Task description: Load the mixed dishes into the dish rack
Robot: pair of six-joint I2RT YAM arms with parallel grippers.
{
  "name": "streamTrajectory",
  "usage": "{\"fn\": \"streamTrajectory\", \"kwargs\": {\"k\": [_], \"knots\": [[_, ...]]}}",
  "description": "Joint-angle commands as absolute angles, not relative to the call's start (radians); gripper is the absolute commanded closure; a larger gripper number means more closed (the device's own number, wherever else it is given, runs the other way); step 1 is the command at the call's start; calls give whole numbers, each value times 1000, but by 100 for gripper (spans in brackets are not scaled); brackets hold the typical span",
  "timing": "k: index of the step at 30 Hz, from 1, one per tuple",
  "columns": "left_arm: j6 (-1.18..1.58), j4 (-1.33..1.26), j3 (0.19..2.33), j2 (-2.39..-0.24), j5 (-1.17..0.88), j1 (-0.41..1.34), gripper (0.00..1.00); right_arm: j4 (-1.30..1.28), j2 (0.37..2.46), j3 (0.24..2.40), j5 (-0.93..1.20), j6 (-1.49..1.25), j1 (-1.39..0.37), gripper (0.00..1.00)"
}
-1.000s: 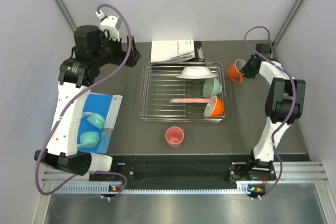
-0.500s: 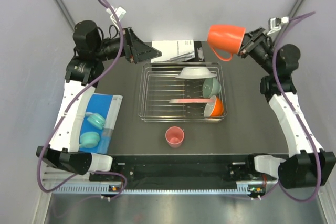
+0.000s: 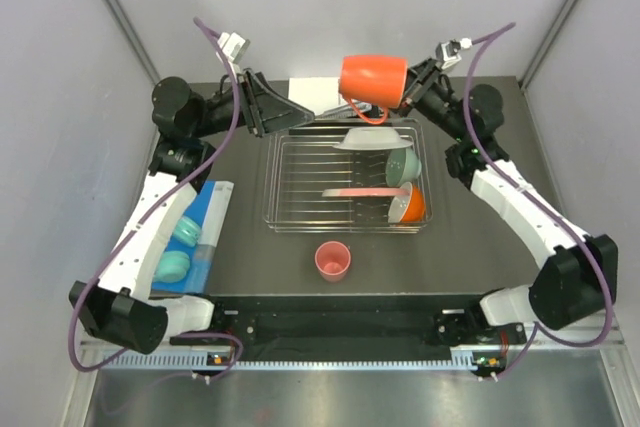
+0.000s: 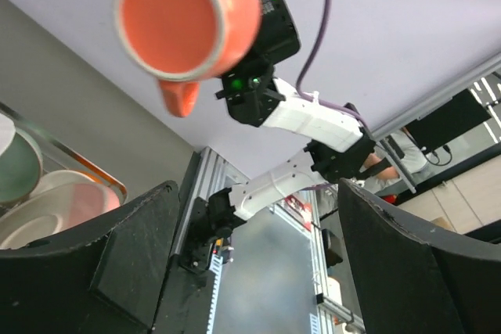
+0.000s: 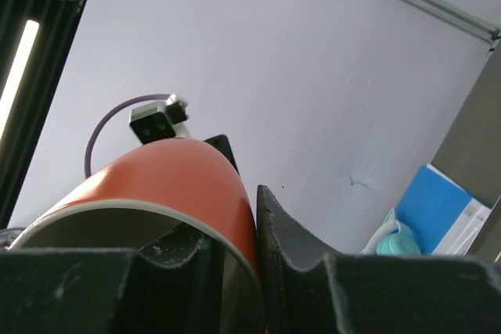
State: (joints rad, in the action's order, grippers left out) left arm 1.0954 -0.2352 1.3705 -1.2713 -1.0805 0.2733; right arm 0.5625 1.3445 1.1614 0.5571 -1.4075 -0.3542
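My right gripper [image 3: 408, 87] is shut on the rim of the orange mug [image 3: 373, 78], one finger inside and one outside, holding it on its side high above the back of the dish rack [image 3: 300, 182]. The mug also shows in the right wrist view [image 5: 168, 185] and the left wrist view [image 4: 188, 13]. My left gripper [image 3: 290, 112] is open and empty, raised near the rack's back left corner, facing the mug. In the rack sit a white plate [image 3: 375, 137], a mint-green bowl [image 3: 405, 164], a pale pink plate [image 3: 360, 191] and an orange bowl [image 3: 408, 204]. A small pink cup [image 3: 332, 260] stands in front of the rack.
A blue sheet [image 3: 205, 227] with two small teal pieces [image 3: 172, 267] lies at the left. White printed paper [image 3: 310, 93] lies behind the rack. Grey walls close in left, right and back.
My right arm has carried the orange mug leftward from the back right to above the rack's back edge. My left arm has swung toward the centre, its gripper nearer the mug.
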Motion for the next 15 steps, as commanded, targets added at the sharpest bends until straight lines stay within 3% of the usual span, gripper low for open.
{"fn": "streamTrajectory", "kwargs": {"k": [1,15], "knots": [[1169,-407,1293,-1209,-1035,281,15,836,1351,1206,416,-1466,-428,100],[1046,-267,1322,-1247,-954,293,18,1081,1560,1226,285,-1580,-583,100]]}}
